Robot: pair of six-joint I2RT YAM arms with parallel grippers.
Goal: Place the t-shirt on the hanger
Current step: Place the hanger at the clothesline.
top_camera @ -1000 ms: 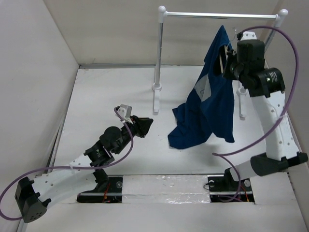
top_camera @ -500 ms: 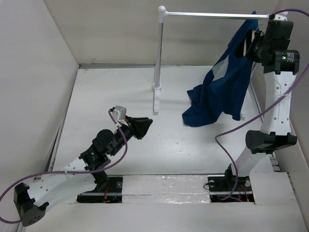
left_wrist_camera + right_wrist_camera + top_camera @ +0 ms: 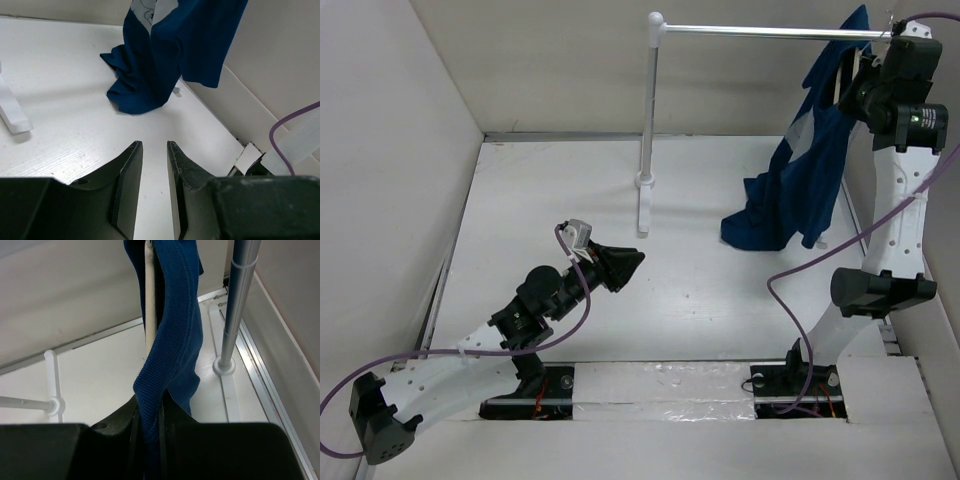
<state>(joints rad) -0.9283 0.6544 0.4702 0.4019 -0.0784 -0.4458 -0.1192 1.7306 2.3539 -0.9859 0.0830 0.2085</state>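
Top external: right arm stands nearly upright from its base, elbow low, forearm running straight up, wrist at the far-right end of the rack [image 3: 760, 32] rail. Right gripper [image 3: 865, 82] points left into the top of the t-shirt [image 3: 810, 170].

Right wrist view: jaws are clamped on the ribbed navy collar edge [image 3: 172, 340], with fabric filling the gap. The hanger [image 3: 149, 300] shows as a pale bar just behind that fold, touching the cloth. Can't tell if its hook is on the rail, or if the jaws pinch the wood too.

T-shirt hangs from that grip beside the rack's right post [image 3: 237, 295], with the lower end bunched on the table [image 3: 550, 190] near the post's foot.

Left arm is low, stretched from its base towards mid-table, wrist canted up. Left gripper [image 3: 634, 259] is off the table, aimed at the shirt and well apart from it. Left wrist view: fingers [image 3: 129, 180] stand a narrow slot apart with nothing between them.

Markings: white print [image 3: 152, 7] at the shirt's top has thin dark linework cut by the frame edge, not readable.
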